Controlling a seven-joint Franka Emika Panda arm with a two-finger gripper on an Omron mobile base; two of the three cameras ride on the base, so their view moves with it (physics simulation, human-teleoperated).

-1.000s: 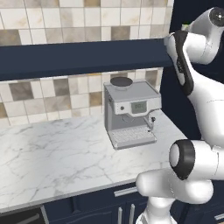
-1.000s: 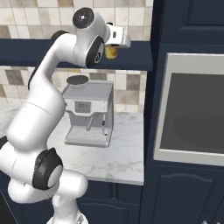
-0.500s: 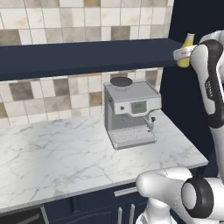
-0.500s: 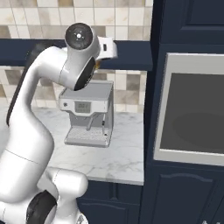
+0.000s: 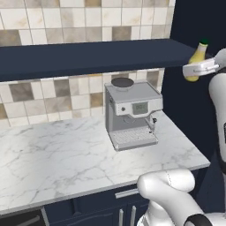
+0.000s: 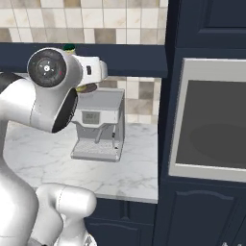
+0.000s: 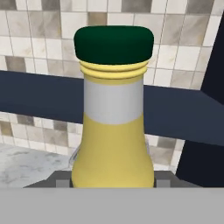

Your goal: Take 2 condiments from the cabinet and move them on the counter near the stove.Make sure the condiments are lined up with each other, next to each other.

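Gripper [image 5: 194,70] clamped on yellow bottle [image 5: 196,61], lifted off the shelf [image 5: 88,57], just in front of it and level with it. Bottle upright, green cap [image 7: 113,43] on top. Coffee machine [image 5: 132,114] below the shelf, standing on the counter [image 5: 57,159].

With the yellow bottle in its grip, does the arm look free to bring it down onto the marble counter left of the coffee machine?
Probably yes. The gripper holds the yellow bottle in front of the shelf, off its slab. The counter left of the coffee machine lies bare; the arm would need to swing around the shelf and the machine.
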